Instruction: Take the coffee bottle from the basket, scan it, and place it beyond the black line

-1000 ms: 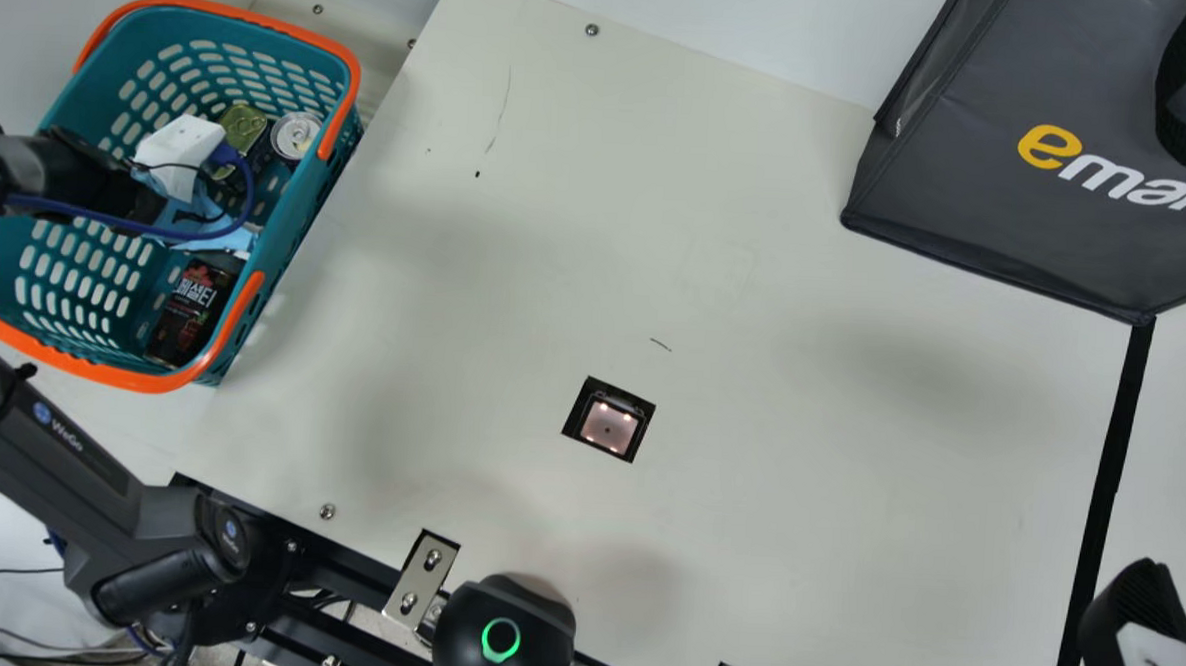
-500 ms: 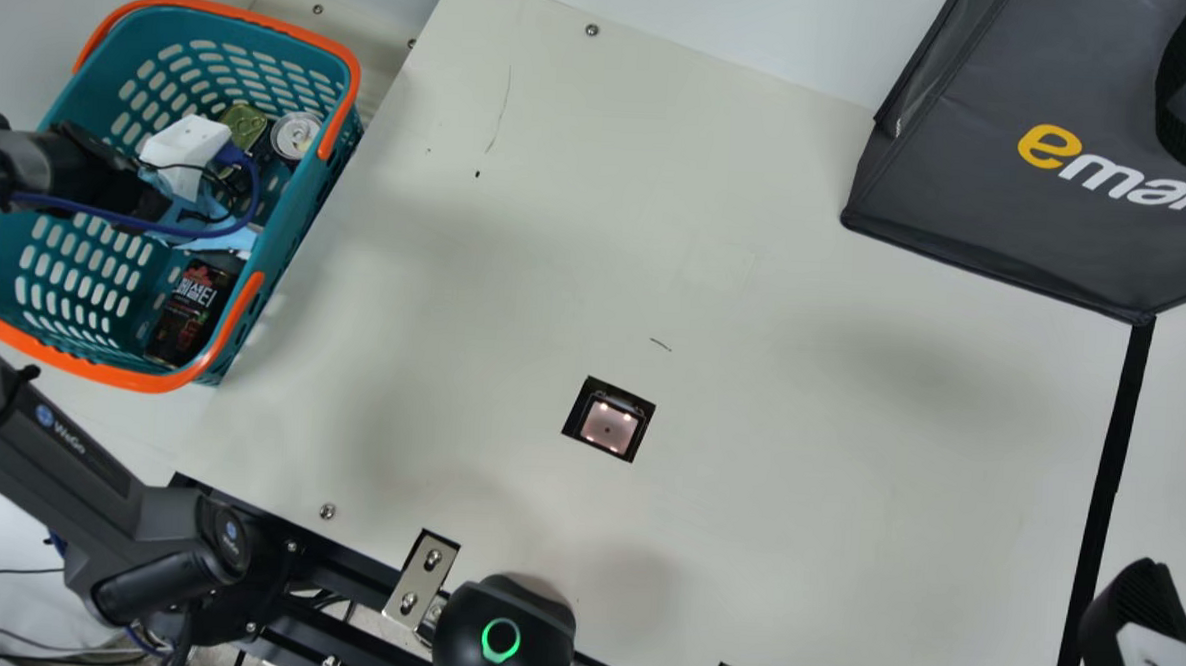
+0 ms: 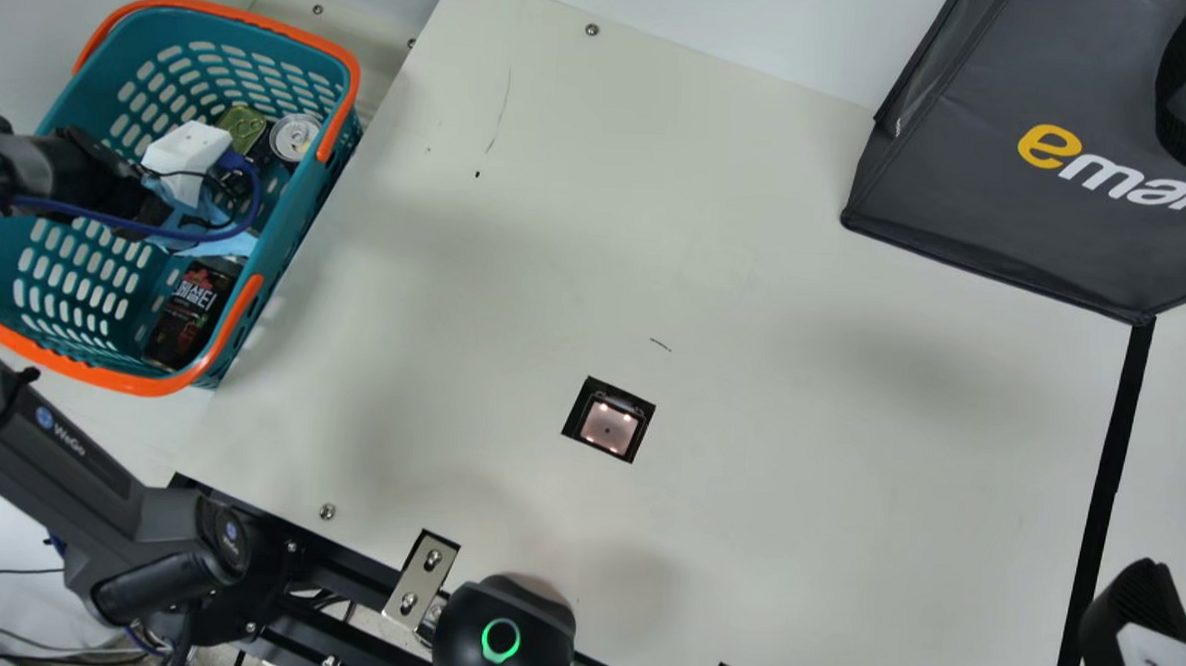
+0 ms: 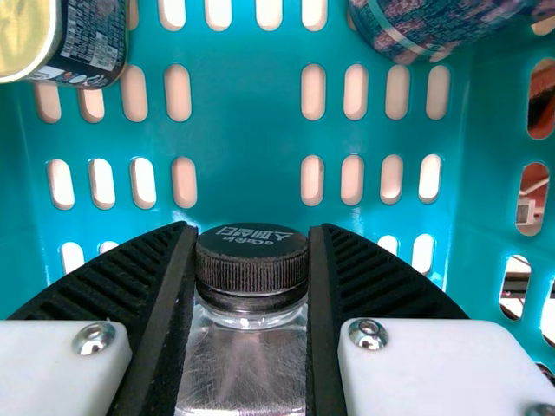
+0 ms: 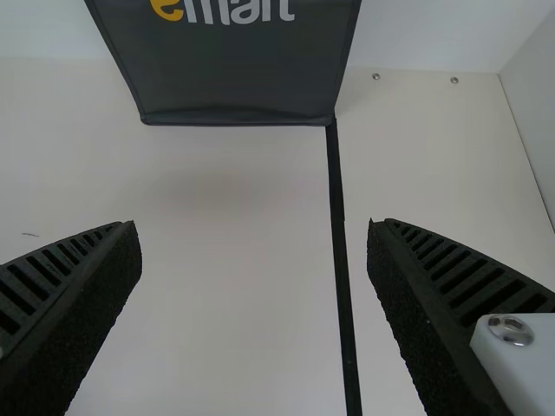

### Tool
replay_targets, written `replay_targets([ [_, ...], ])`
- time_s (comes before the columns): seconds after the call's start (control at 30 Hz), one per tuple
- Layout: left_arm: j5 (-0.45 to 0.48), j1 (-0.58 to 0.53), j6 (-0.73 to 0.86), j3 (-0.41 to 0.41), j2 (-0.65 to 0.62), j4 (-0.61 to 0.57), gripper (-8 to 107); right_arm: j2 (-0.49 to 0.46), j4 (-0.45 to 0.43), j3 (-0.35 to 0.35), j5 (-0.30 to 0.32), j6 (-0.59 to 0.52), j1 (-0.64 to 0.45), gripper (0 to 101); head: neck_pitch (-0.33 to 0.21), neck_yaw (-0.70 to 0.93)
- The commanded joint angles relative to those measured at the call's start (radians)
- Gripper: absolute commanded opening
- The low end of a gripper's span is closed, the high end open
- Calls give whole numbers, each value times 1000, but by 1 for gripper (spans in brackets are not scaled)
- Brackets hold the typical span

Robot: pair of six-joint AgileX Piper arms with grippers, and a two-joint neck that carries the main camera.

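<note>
Bottle (image 4: 249,320) in the basket (image 3: 302,230), its black cap (image 4: 251,273) pinched between both fingers of the left gripper (image 3: 188,152); cans (image 3: 295,138) (image 3: 191,315) lie near. Outside, the scanner (image 3: 609,426) sits in the table (image 3: 798,462). Right gripper (image 3: 1136,622), fingers spread wide, is by the black line (image 3: 1107,476).

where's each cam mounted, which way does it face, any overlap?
Main: neck, looking down over table, basket and bag; shows left arm, part of right tool.
Left wrist: on that arm, looking into the basket; left tool shows, shut on the bottle.
Right wrist: on right arm, looking across the table toward the bag; right tool shows, open.
Shared: main and right wrist, bag and black line; main and left wrist, basket.
</note>
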Motion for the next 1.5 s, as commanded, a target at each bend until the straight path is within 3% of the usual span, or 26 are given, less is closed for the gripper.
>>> replay_targets([
  [0.0, 0, 3, 0, 0, -1, 0, 10, 0, 0, 0, 0, 0, 0, 91, -27, 2],
  [0.97, 97, 42, 29, -154, -100, -105, 10, 0, 0, 0, 0, 0, 0, 91, -27, 2],
  [1.47, 152, 68, 60, -169, -218, -192, 10, 0, 0, 0, 1, 0, 0, 91, -27, 2],
])
